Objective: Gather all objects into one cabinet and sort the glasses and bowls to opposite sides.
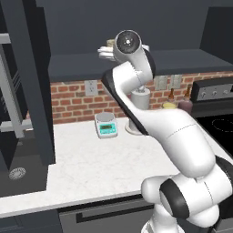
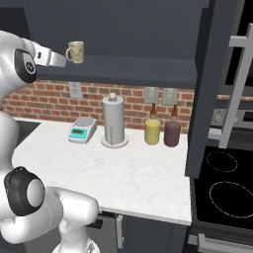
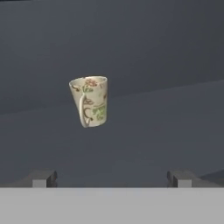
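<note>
A beige handled mug [image 3: 89, 107] with a floral print stands inside the open dark cabinet [image 2: 138, 34], on its shelf floor. In the hand view its handle faces me and it looks tilted. My gripper [image 3: 112, 178] is open and level with the mug, a short way in front of it, with nothing between the fingertips [image 3: 43, 178]. From the right base view the mug [image 2: 75, 52] sits just past the end of my raised hand [image 2: 52, 58]. The glasses and bowls are out of view.
On the white counter [image 2: 123, 178] below stand a small scale [image 2: 82, 129], a paper towel holder [image 2: 113, 121], a yellow jar [image 2: 152, 131] and a maroon jar [image 2: 172, 132]. An open dark cabinet door [image 2: 205, 89] hangs at the right, with the stove [image 2: 222, 192] beyond it.
</note>
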